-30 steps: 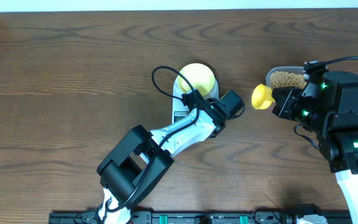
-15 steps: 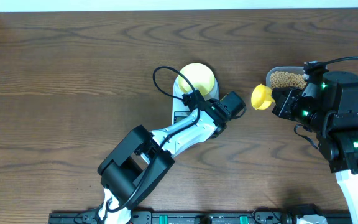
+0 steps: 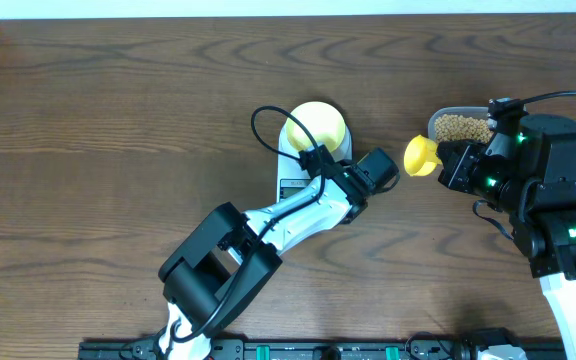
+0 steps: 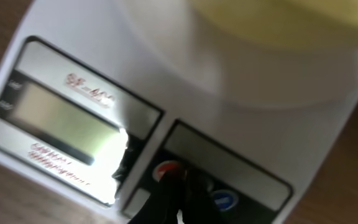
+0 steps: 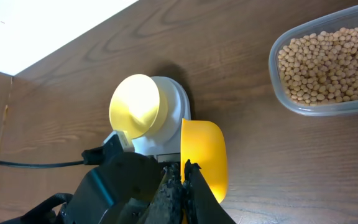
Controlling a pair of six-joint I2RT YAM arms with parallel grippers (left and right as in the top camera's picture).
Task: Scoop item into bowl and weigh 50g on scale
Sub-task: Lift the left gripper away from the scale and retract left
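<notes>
The pale-yellow bowl [image 3: 316, 124] stands on the round platform of the white scale [image 3: 290, 184]; I cannot see any beans in it. My left gripper [image 3: 313, 166] is shut and empty, with its tips on the scale's button panel between the red button [image 4: 166, 168] and the blue button [image 4: 224, 200], beside the grey display [image 4: 58, 129]. My right gripper [image 3: 446, 164] is shut on the handle of an empty yellow scoop [image 3: 421, 155] and holds it above the table, between the scale and the tub. The tan beans [image 5: 328, 59] fill a clear tub [image 3: 462, 127].
The left arm's black cable [image 3: 265, 120] loops beside the bowl. The right arm's body [image 3: 543, 190] stands right of the tub. Bare wooden table [image 3: 118, 130] lies to the left and behind the scale.
My left arm has shifted slightly to the right over the scale, and its cable loop moved with it. The right arm and scoop have not moved.
</notes>
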